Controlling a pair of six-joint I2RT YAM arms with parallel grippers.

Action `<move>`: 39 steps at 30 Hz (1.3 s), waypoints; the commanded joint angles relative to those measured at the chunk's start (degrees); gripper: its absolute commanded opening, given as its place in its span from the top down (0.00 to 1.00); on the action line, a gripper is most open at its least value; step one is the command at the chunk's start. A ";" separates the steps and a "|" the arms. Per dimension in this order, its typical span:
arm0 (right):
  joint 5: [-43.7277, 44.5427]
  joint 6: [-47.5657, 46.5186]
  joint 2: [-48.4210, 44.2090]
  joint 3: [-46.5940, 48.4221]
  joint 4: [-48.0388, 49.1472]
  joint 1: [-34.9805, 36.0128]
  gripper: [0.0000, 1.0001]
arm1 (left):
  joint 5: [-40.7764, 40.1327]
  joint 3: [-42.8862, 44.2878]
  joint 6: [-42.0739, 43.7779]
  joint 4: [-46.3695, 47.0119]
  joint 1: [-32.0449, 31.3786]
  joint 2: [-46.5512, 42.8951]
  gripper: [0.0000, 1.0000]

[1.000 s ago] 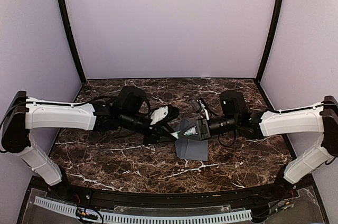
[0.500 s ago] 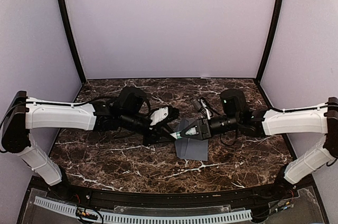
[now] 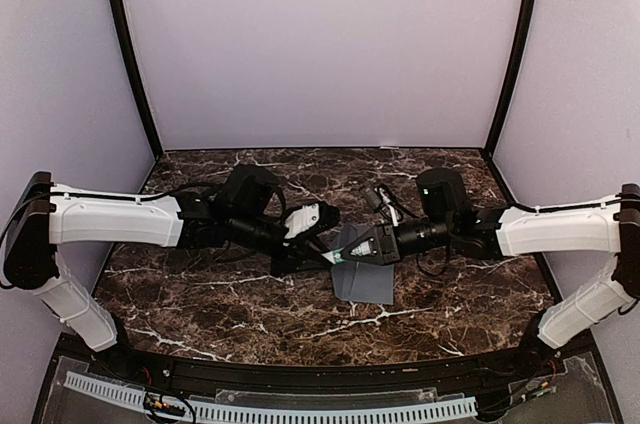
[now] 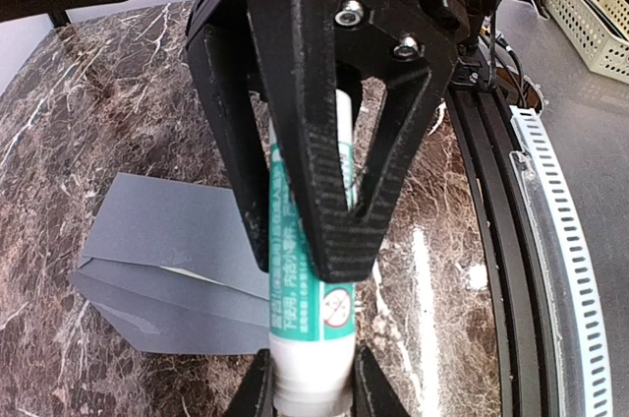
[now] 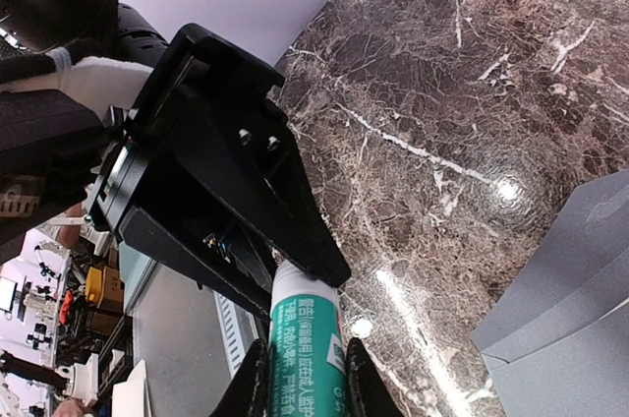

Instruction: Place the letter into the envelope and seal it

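Envelope (image 3: 365, 282) is pictured flat on the table (image 3: 200, 304), just below the two grippers, its visible part reaching from under them toward the arm bases. A pale edge is glimpsed under its flap from the left wrist, probably the letter (image 4: 187, 270) tucked inside, though too little is shown to be sure. Above the envelope's far end a glue stick (image 4: 295, 289) is held level, its long axis running from arm to arm. The right gripper is clamped on the tube's body; the left gripper is closed round its white end. Both arms are stretched inward, low and nearly level, wrists facing. The right arm is judged the nearer to the envelope.
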 commanded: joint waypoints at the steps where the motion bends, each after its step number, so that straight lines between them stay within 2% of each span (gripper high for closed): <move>1: 1.40 -1.60 -1.55 1.16 -1.15 0.11 1.00 | -0.86 0.97 0.10 -0.18 -0.29 -0.68 1.00; 9: 3.31 -1.79 -6.98 -1.22 -2.50 -1.31 1.00 | -3.85 -5.60 -3.09 4.57 -0.35 -4.85 1.00; 23: 3.97 -1.73 -10.03 -2.93 -2.24 -2.54 1.00 | -10.64 -15.19 -8.27 9.31 -0.28 -10.82 1.00; 28: 5.57 -1.68 -10.64 -3.37 -2.08 -2.68 1.00 | -16.49 -17.82 -15.28 11.62 -0.33 -9.38 1.00; 35: 7.61 -2.01 -9.89 -3.17 -2.57 -2.68 1.00 | -21.04 -17.24 -25.31 7.50 -0.28 -4.42 1.00; 39: 9.41 -2.48 -9.59 -2.82 -3.75 -2.68 1.00 | -23.18 -17.16 -28.79 6.28 -0.27 -3.06 0.97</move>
